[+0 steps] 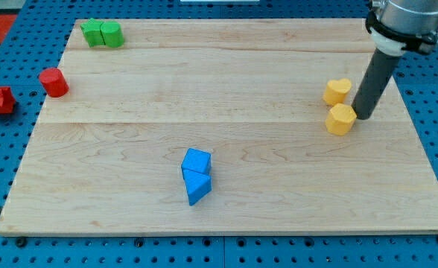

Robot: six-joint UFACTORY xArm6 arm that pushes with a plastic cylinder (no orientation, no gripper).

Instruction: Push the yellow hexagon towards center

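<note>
I have no fingers to open or close, only my tip, pressed against the right side of the yellow hexagon near the wooden board's right edge. A yellow heart-shaped block sits just above. My rod leans up toward the view's top right.

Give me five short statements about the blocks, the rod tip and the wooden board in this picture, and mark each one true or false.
1. My tip sits just to the view's right of the yellow hexagon block. True.
2. The two blue blocks lie apart. False: they touch.
3. The green blocks sit at the wooden board's top left corner. True.
4. The yellow heart-shaped block lies below the hexagon. False: above it.
5. The red cylinder block lies at the board's right edge. False: left edge.
</note>
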